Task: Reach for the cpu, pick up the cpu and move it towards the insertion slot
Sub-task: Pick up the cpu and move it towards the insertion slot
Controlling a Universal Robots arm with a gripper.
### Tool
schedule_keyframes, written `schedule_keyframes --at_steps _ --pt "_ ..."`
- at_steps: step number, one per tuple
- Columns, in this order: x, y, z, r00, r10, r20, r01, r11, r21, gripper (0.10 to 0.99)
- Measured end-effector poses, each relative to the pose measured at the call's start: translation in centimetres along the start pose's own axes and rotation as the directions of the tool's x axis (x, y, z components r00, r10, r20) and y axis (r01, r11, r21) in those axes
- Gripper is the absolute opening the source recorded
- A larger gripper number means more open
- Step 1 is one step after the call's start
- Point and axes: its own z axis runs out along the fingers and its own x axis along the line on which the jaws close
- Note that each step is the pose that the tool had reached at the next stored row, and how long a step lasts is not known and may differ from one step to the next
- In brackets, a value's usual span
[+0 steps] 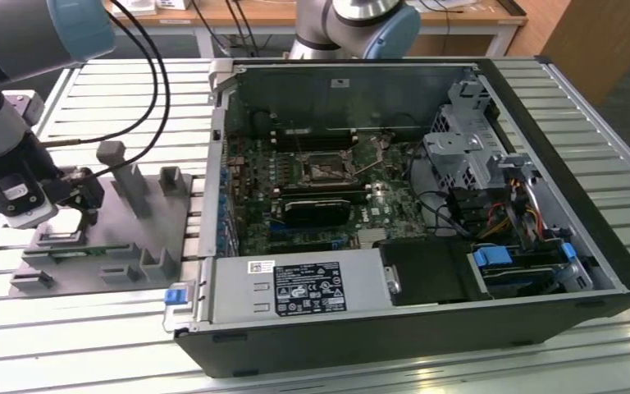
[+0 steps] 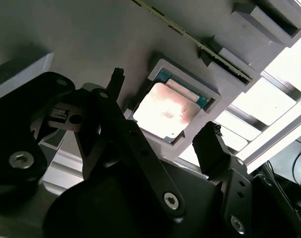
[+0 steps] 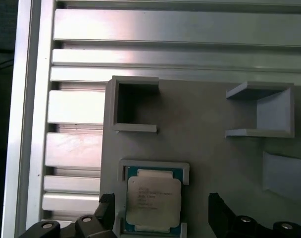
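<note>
The cpu (image 3: 153, 201) (image 2: 163, 111), a flat square chip with a shiny silver top, lies in a shallow square nest of the grey plastic fixture (image 3: 200, 134). In both wrist views my gripper (image 3: 160, 202) (image 2: 163, 108) is open just above the chip. One black fingertip (image 3: 107, 203) stands on one side of it and the other on the opposite side, neither touching it. In the exterior view the gripper (image 1: 61, 223) hangs over the fixture (image 1: 107, 246) at the exterior view's left. The insertion slot (image 1: 324, 168), a black square socket with a metal frame, sits on the motherboard inside the open computer case.
The open computer case (image 1: 556, 164) lies on the slatted aluminium table (image 1: 96, 328), to the right of the fixture. Tall grey posts (image 1: 118, 176) rise from the fixture near the gripper. A long black card (image 1: 315, 212) lies below the socket. A second robot arm (image 1: 353, 25) stands behind the case.
</note>
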Motion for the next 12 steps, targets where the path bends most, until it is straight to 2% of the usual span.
schedule_keyframes --at_steps 6,8,9,12 --pt "0.22 -0.03 0.8 1.0 0.009 0.0032 -0.009 1.0 0.0 0.835" --pt "0.25 -0.03 0.89 0.9999 0.01 0.0041 -0.01 1.0 0.0 0.82" --pt "0.28 -0.03 0.92 0.9999 0.01 0.0044 -0.01 1.0 0.0 0.753" --pt "0.39 -0.03 0.95 0.9999 0.01 0.0052 -0.01 1.0 0.0 0.753"
